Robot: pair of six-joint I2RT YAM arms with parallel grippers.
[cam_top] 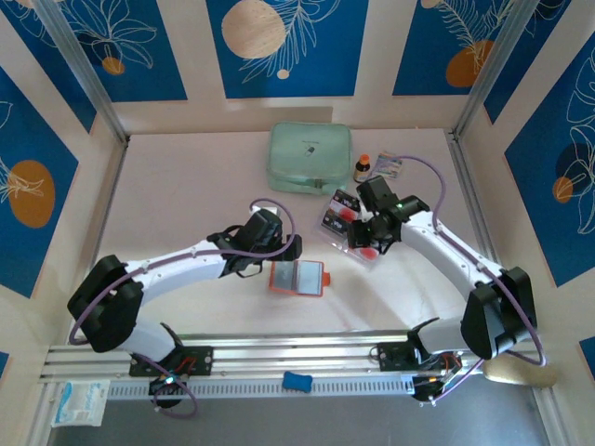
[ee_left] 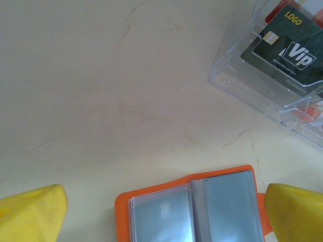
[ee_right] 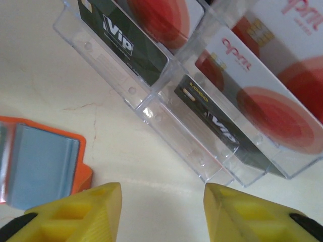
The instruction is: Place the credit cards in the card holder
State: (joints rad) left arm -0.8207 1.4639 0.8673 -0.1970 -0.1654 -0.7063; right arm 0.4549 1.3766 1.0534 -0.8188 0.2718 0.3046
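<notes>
Our left gripper (ee_left: 164,209) is hanging wide above the open card holder (ee_left: 224,204); our right gripper (ee_right: 161,206) is sitting half-open, empty; credit cards (ee_right: 128,48) are lying in the tray (ee_right: 169,128), none filed.

Left half of the table (cam_top: 177,195) is bare, so that's a wide approach lane; the back edge is blocked by the mint-green case (cam_top: 310,158), small bottle (cam_top: 362,168) and packet (cam_top: 390,165) in a row. The open card holder (cam_top: 297,277) and clear tray (cam_top: 331,234) sit near each other with only a narrow bare strip between, and the right gripper (cam_top: 364,243) and its arm hang over the tray, blocking top access there. Wrist view: the left gripper (ee_left: 164,214) is spread wide with a finger either side of the card holder, bare table ahead up to the tray's corner.
</notes>
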